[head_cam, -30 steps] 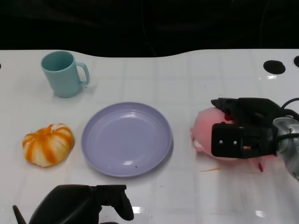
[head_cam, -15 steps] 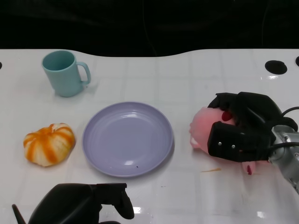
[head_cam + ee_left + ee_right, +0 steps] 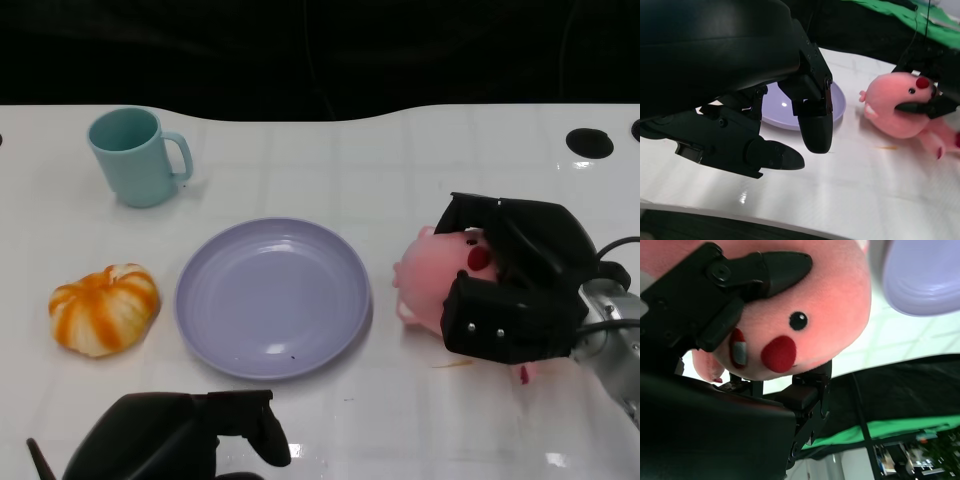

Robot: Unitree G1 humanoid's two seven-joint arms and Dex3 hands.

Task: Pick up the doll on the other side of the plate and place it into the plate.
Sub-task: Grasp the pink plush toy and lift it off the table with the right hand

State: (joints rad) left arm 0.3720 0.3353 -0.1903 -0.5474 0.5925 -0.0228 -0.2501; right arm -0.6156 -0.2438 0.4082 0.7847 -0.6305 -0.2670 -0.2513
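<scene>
The right hand (image 3: 510, 290) grips the pink doll (image 3: 435, 280) just right of the plate (image 3: 272, 297), fingers wrapped around its body for transfer. The left hand (image 3: 170, 440), near the plate's front edge, holds nothing, fingers apart.

On the white table (image 3: 330, 170) I count four loose things — one of each kind. One lavender plate (image 3: 272, 297) in the middle. One pink doll (image 3: 432, 282) to one side of it, with one black eye and two red patches showing in the right wrist view. One orange-and-white striped pumpkin (image 3: 104, 308) on the plate's other side. One teal mug (image 3: 135, 157) with a single handle. Two black hands reach in — the left hand (image 3: 170, 438) and the right hand (image 3: 515, 285). Two dark round holes (image 3: 587, 143) sit at the table's far corner.
</scene>
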